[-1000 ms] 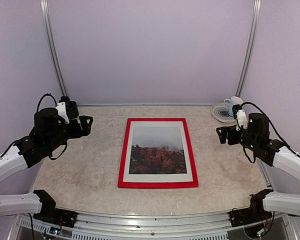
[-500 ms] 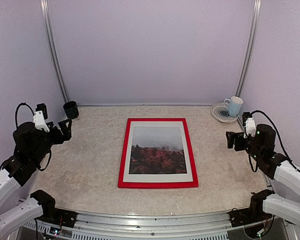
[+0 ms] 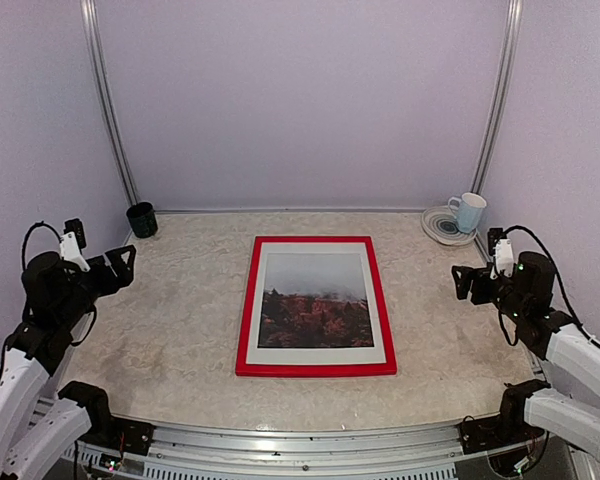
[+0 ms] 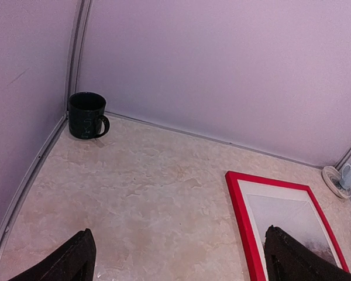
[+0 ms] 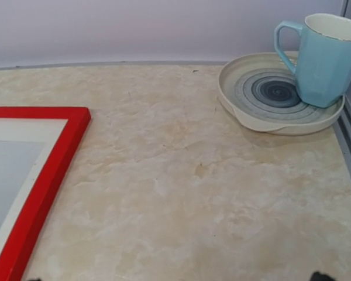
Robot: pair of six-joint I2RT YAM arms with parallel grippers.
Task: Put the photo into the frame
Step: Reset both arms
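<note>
The red frame (image 3: pixel 316 369) lies flat in the middle of the table. The photo (image 3: pixel 315 300), grey sky over reddish-brown land, sits inside it within a white border. My left gripper (image 3: pixel 123 268) hovers open at the table's left edge, well clear of the frame. My right gripper (image 3: pixel 460 283) hovers open at the right edge, also apart from it. In the left wrist view the frame's corner (image 4: pixel 241 216) and the photo (image 4: pixel 292 216) show between wide black fingertips (image 4: pixel 82 257) with nothing held. The right wrist view shows the frame's right corner (image 5: pixel 47 170) and bare tabletop.
A black mug (image 3: pixel 141 219) stands in the back left corner, seen also from the left wrist as the black mug (image 4: pixel 86 115). A pale blue mug (image 3: pixel 470 212) stands on a round plate (image 3: pixel 438 228) at the back right. Walls enclose three sides.
Both arms have drawn outward from the frame: the left one swung far left and toward the near edge, the right one moved right. Both grippers stayed open. The frame has not moved.
</note>
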